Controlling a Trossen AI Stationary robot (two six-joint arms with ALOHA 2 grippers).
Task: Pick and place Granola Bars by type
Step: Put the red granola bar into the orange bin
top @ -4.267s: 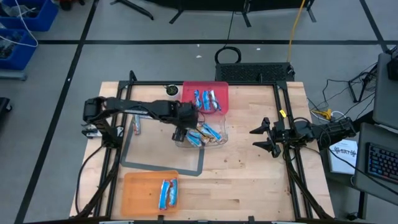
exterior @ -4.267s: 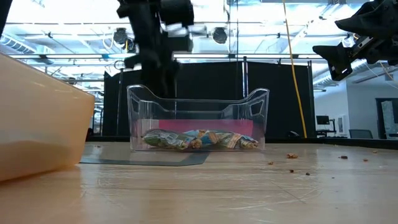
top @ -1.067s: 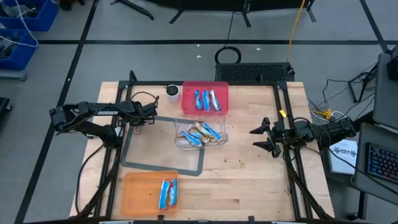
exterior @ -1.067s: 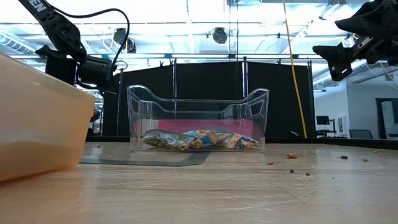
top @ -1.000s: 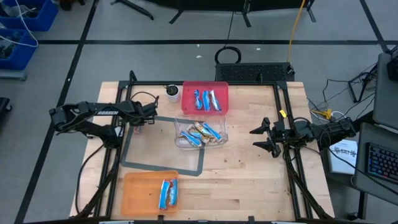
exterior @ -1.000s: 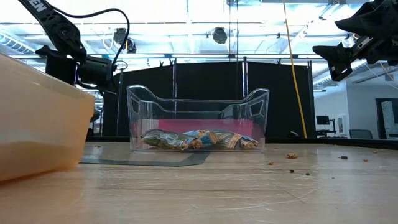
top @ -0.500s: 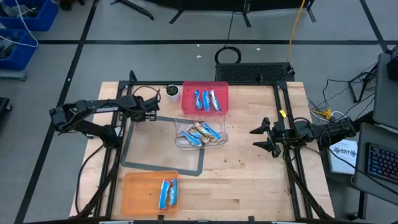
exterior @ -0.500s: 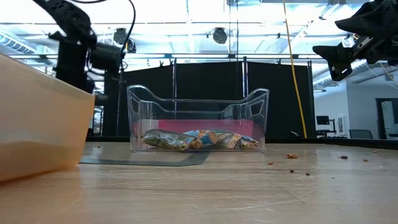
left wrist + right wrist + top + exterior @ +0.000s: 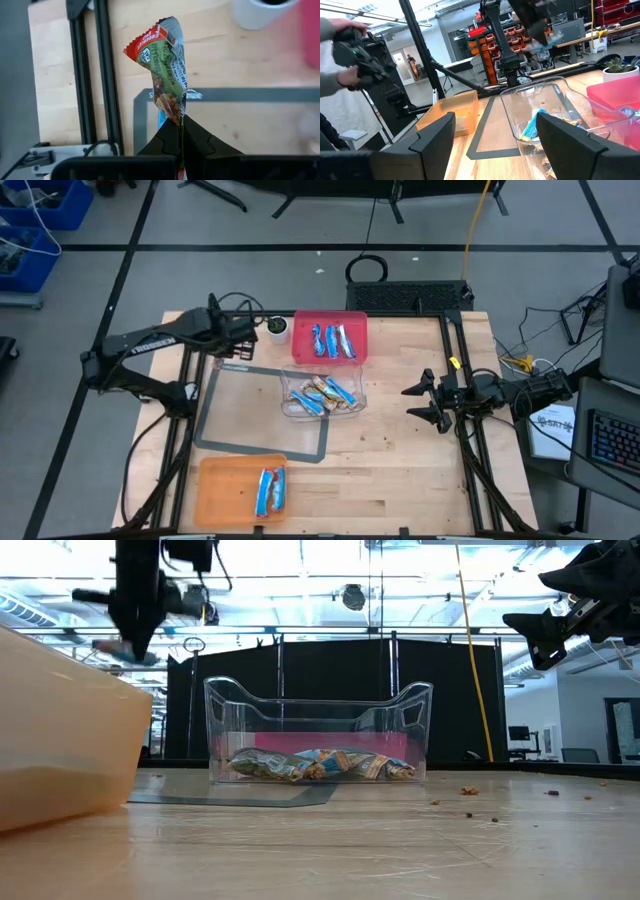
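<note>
My left gripper [image 9: 181, 134] hovers over the table's far left [image 9: 238, 340], by the grey mat's far-left corner, shut on a granola bar [image 9: 165, 65] with a green and tan wrapper and a red end. More bars lie in the clear bin [image 9: 322, 395] mid-table. Blue bars lie in the red bin [image 9: 330, 338] and in the orange bin [image 9: 243, 485]. My right gripper [image 9: 425, 400] waits open above the table's right side, holding nothing. My left gripper pinches one end of the granola bar's wrapper [image 9: 176, 116] between its two shut fingers. The fingers come from above, pointing down at the table. The bar sticks out beyond the fingertips, its red end [image 9: 145, 44] farthest from them, lifted clear of the table.
A small white cup [image 9: 277, 328] stands just left of the red bin, close to my left gripper. A grey mat outline [image 9: 262, 448] lies under the clear bin. Black frame rails [image 9: 190, 380] run along both table sides. A person's hands [image 9: 350, 50] show beyond the table.
My left gripper, with the bar held in it, has risen and gone toward the table's far edge, from beside the mat's left side to its far-left corner near the cup. The right arm has kept still.
</note>
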